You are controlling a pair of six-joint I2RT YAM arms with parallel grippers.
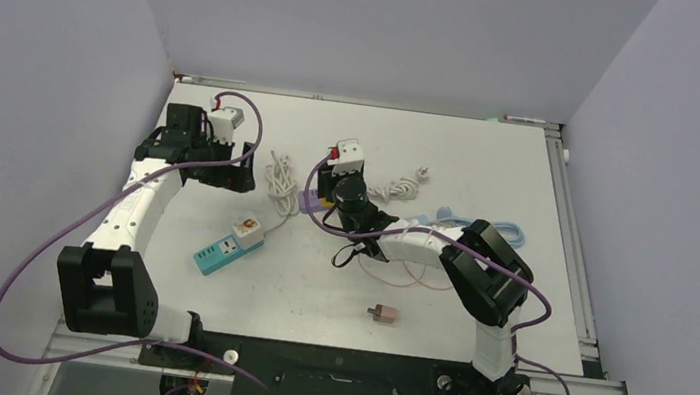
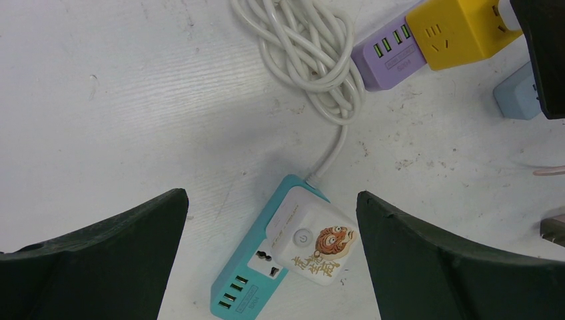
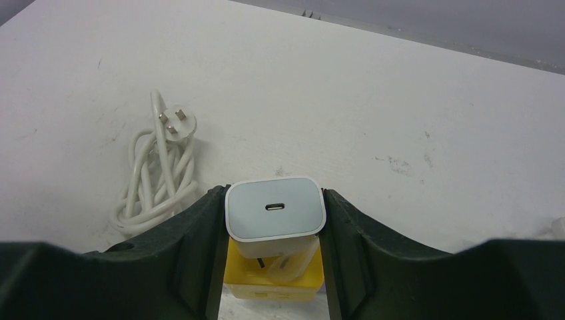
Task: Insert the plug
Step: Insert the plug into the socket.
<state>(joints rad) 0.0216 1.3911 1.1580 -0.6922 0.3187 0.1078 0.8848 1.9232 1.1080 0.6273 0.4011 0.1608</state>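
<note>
1. Dark fingers (image 3: pixel 193 253) of the right gripper (image 3: pixel 274 200) filled the bottom of the right wrist view, clamped on both sides of the white plug (image 3: pixel 275 217).
2. That plug sat squarely between them, its port face toward the camera, directly above the yellow socket cube (image 3: pixel 273 283). Whether its prongs were fully seated could not be told.
3. At the left of that view a coiled white cable (image 3: pixel 156 180) lay on the table (image 3: pixel 400 100), apart from the gripper.
4. Over the teal power strip (image 2: pixel 243 280), the left gripper (image 2: pixel 270 195) hung with jaws spread wide apart, well away from the plug.
</note>
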